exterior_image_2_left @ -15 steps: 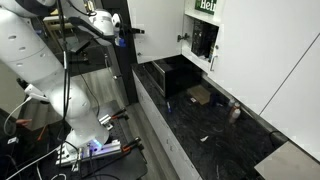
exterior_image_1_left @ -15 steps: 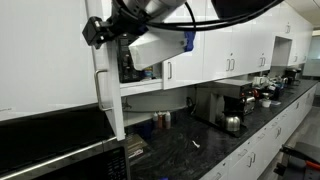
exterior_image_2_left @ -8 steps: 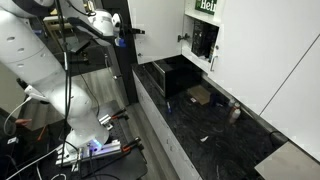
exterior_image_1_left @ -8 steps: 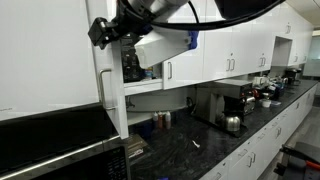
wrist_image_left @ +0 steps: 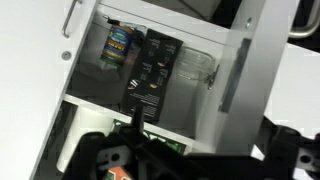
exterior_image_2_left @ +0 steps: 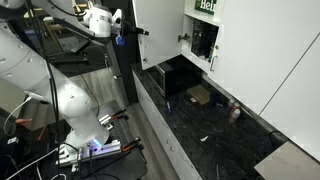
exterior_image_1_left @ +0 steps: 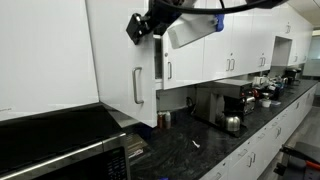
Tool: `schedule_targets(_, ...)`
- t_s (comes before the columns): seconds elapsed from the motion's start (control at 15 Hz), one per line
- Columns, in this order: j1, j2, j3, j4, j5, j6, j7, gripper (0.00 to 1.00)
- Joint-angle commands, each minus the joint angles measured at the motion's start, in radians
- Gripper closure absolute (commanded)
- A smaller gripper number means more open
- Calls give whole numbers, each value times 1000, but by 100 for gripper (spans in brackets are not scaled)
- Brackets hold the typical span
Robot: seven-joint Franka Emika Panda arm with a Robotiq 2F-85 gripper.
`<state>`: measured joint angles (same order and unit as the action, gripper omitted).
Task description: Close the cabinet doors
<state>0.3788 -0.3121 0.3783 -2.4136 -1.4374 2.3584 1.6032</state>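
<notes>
— The gripper [wrist_image_left: 138, 145]?
— Low in the wrist view; it is open.
— And the cabinet doors [wrist_image_left: 262, 60]?
— Ahead, one open, the other closed, a black box [wrist_image_left: 150, 72] and a can [wrist_image_left: 118, 48] on the shelf between them.

The arm [exterior_image_2_left: 45, 75] is white, built of fat rounded links with smooth, glossy shells that swell at each joint. Its base link [exterior_image_2_left: 78, 118] widens downward like a bell. Thin black cables [exterior_image_2_left: 62, 60] hang loose alongside it. In an exterior view thicker black cables loop above the last white link [exterior_image_1_left: 195, 32], which carries a small blue patch [exterior_image_1_left: 215, 22]. The wrist parts [exterior_image_1_left: 142, 24] beyond that link are black and blocky. In the wrist view the end effector [wrist_image_left: 195, 158] shows only as blurred black housing along the bottom edge; finer detail cannot be made out.
</notes>
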Motion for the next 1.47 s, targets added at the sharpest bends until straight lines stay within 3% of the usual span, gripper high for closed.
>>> schedule_targets(0.0, -7, -102, -58, -49, 75, -4, -108, 0)
schedule_targets(0.6, -62, -182, -146, -61, 111, -37, -204, 0)
schedule_targets(1.4, -195, -81, -230, 20, 93, -120, -181, 0)
